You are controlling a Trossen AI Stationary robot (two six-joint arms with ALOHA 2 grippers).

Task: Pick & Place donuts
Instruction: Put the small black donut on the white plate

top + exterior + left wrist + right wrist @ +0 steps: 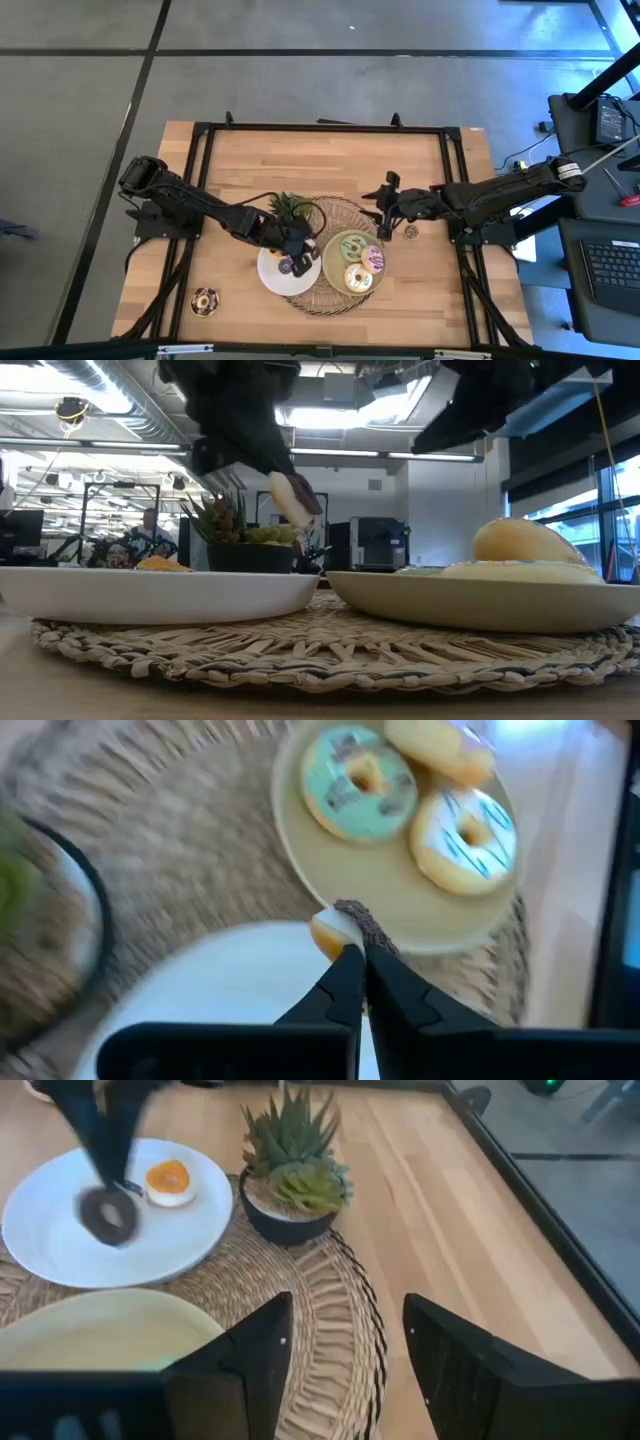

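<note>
Left gripper point(358, 952) clamped edge-on around a small brown-frosted mini donut point(345, 926), lifted just above the round white plate point(272, 275), beside the pale-green plate point(390, 910) of larger frosted donuts. Orange mini donut point(167, 1182) lying on the white plate. Right gripper point(345, 1342) hanging open, empty, farther off, above the woven mat's edge.

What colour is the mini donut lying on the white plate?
Orange, on the white plate: mini donut, clearest in the right wrist view.

Green-frosted donut point(360, 782), orange mini donut point(167, 1182), white plate point(60, 1245).
</note>
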